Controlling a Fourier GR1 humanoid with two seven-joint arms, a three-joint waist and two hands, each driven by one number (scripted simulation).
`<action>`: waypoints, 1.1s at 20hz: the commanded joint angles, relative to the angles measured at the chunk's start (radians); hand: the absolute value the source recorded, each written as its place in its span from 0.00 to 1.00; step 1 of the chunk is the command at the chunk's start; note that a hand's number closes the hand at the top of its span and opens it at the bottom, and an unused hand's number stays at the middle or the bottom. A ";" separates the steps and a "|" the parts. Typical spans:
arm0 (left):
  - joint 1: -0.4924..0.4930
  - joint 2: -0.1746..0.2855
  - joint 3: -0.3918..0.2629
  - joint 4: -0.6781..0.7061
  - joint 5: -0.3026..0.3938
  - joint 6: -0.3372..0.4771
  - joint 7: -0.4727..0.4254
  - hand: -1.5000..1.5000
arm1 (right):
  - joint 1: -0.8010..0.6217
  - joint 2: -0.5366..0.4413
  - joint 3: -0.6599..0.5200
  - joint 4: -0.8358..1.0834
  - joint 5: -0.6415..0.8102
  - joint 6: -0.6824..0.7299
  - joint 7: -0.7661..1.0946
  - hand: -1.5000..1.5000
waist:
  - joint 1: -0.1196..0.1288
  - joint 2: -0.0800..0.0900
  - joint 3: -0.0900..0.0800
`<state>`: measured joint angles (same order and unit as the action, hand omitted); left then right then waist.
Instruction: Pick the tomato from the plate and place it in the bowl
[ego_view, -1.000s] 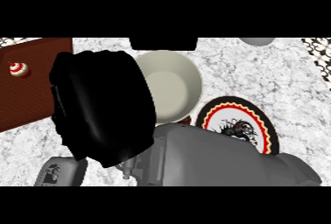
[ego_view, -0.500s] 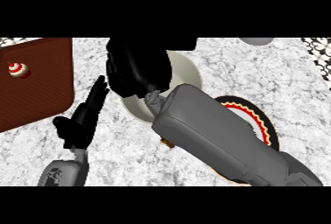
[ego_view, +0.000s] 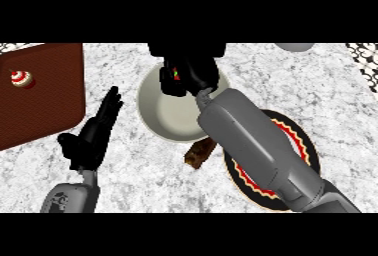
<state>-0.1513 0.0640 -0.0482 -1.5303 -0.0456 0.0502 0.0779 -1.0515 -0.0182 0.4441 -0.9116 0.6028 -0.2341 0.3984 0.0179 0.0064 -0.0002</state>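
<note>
Far left, a brown mat (ego_view: 44, 95) lies on the marble counter (ego_view: 140, 175), with a small red-and-white striped item (ego_view: 22, 79) on its left part. Can't tell what that item is.

Just right of the mat's edge the left hand (ego_view: 92, 137) shows low in the view. Its fingers are straight and pointing up, held together with the thumb out to the side. It holds nothing and touches nothing but sits above the counter.

In the centre is a cream bowl (ego_view: 166, 107) with its inside bare. The right hand (ego_view: 196, 75) is over the bowl's far rim with its fingers curled round the tomato (ego_view: 176, 75). Only a small red and green patch of it shows between the fingers, so the tomato is in the hand, above the bowl and off the plate.

A brown lump (ego_view: 199, 152) lies on the counter just below the bowl, between the bowl and the plate.

Right of centre, a dark plate (ego_view: 306, 150) with a red zigzag ring is mostly hidden under the grey right forearm (ego_view: 251, 145), which crosses it diagonally from the lower right.

At the top right edge a grey round thing (ego_view: 295, 47) is cut off, and a black-and-white patterned patch (ego_view: 365, 57) fills the corner.
</note>
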 joint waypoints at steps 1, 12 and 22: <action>0.003 -0.017 -0.003 0.022 -0.015 0.018 -0.032 0.50 | 0.012 -0.004 -0.089 0.116 -0.091 0.068 -0.115 0.00 | 0.000 0.001 0.000; 0.039 0.009 0.001 -0.050 0.020 -0.032 0.011 0.50 | 0.102 0.018 -0.144 0.095 -0.297 -0.041 -0.436 0.00 | 0.009 -0.003 0.000; 0.008 -0.009 -0.007 -0.059 -0.016 0.007 0.055 0.50 | 0.108 -0.040 -0.355 -0.086 -0.424 0.128 -0.323 0.00 | -0.019 -0.009 0.001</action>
<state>-0.1283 0.0561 -0.0482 -1.5561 -0.0584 0.0551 0.0874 -0.9722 -0.0215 0.1438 -0.9361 0.2381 -0.1725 0.0465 0.0013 -0.0015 0.0000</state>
